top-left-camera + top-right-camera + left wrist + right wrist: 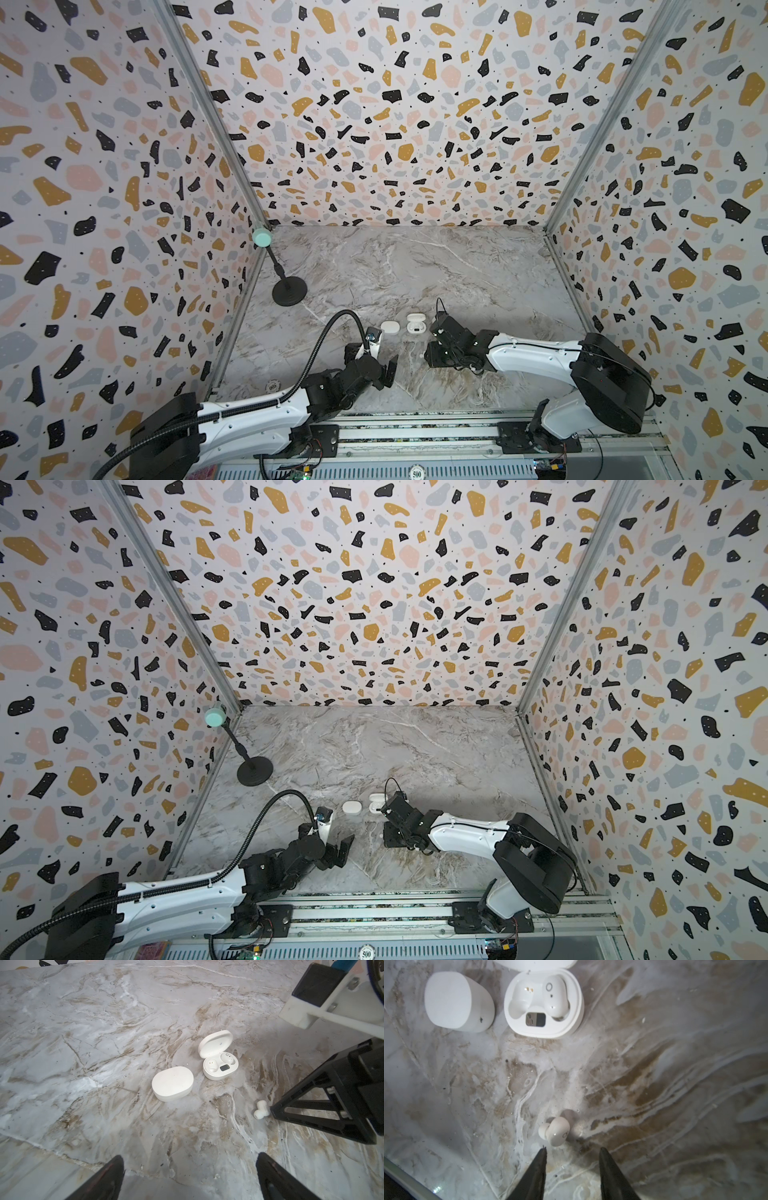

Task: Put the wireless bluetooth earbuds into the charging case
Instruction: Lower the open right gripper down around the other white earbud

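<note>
The open white charging case [544, 1001] stands mid-table in both top views [415, 323] [376, 802]. One earbud [555, 999] sits in a socket; the other socket [521, 1001] is empty. A loose earbud [555, 1130] lies on the marble just ahead of my right gripper [572, 1149]. That gripper is open, with nothing between its fingers. In the left wrist view this earbud [261, 1112] touches a right fingertip [272, 1110]. My left gripper [190, 1159] hangs wide open and empty, short of both cases.
A closed white case [172, 1084] lies right beside the open one. A black stand with a mint-green head [289, 291] is at the back left. Patterned walls enclose the marble table [457, 266]. A metal rail [415, 432] runs along the front.
</note>
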